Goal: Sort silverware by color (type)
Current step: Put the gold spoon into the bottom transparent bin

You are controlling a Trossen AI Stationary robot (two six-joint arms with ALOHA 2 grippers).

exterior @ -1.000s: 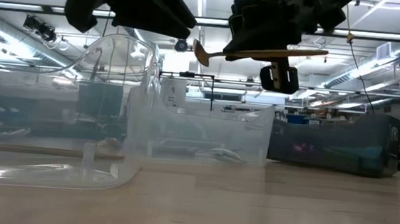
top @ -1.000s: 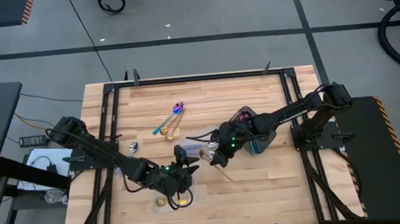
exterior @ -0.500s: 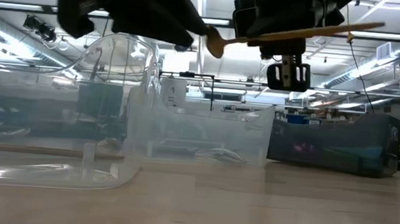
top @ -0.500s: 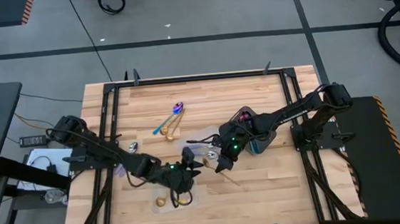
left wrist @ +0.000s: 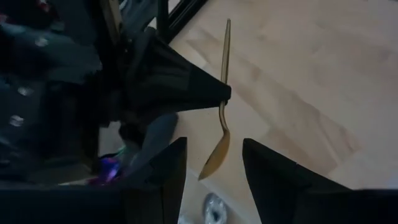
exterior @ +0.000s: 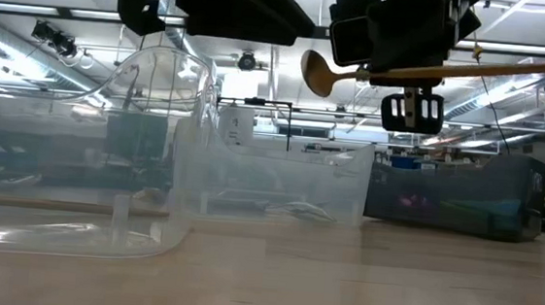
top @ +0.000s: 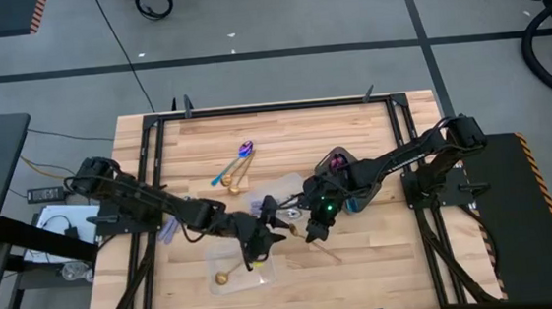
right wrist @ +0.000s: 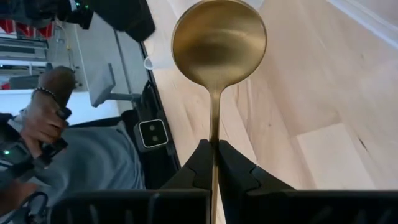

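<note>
We saw the right gripper (right wrist: 212,149) clamped on the stem of a gold spoon (right wrist: 217,37), holding it level in the air above the table, just to the left-arm side of the dark grey tray (exterior: 502,205). The left gripper (left wrist: 214,155) hung farther from that tray, its jaws apart on either side of the spoon's bowl and touching nothing.

We judged the spoon light, stiff and slick. It is slim polished metal that could turn or slide in a pinch. The stem close to the bowl seemed the surest hold, since the round bowl offers only a curved, slippery face. A second grip would need to land on bare stem, clear of the right gripper's fingers (right wrist: 233,165).

Among the gold spoons were the held one and a second gold spoon (top: 223,275), which lay in a clear tray well away from the dark grey tray, towards the table's front edge. A loose cluster (top: 238,167) lay beyond the dark grey tray on the left arm's side. It showed one purple-blue bowl and at least one gold bowl, but the crossed stems kept us from an exact count. One silver spoon (top: 183,202) lay farther out the same way. Something purple (top: 336,160) sat inside the dark grey tray, though we could not number it.
</note>
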